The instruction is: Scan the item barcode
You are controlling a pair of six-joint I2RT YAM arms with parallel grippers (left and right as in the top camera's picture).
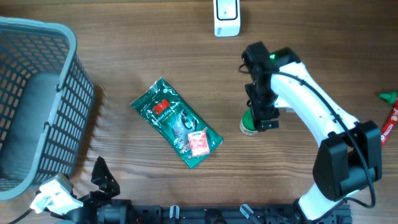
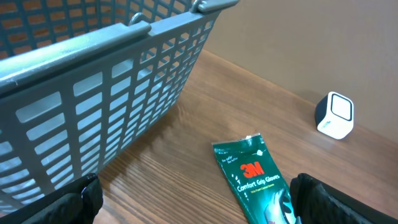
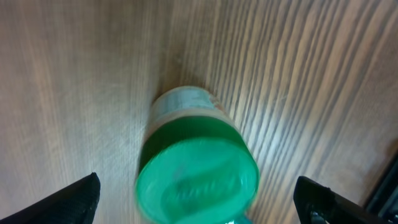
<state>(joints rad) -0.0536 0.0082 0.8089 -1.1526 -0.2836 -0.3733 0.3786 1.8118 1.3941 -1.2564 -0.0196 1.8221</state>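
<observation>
So, the green-capped bottle [image 3: 196,177] sits on the desk [image 1: 124,50] right between the jaws of the right gripper [image 3: 198,202]. We see them spread wide, neither side touching it. Overhead, the arm hides most of the bottle, while the right wrist view gives us the whole cap, a bit blurry. The left wrist view best lets us read the 3M glove packet [image 2: 258,180]. The left gripper [image 2: 196,194] gapes wide too, holding nothing, near the basket [image 2: 93,81].
</observation>
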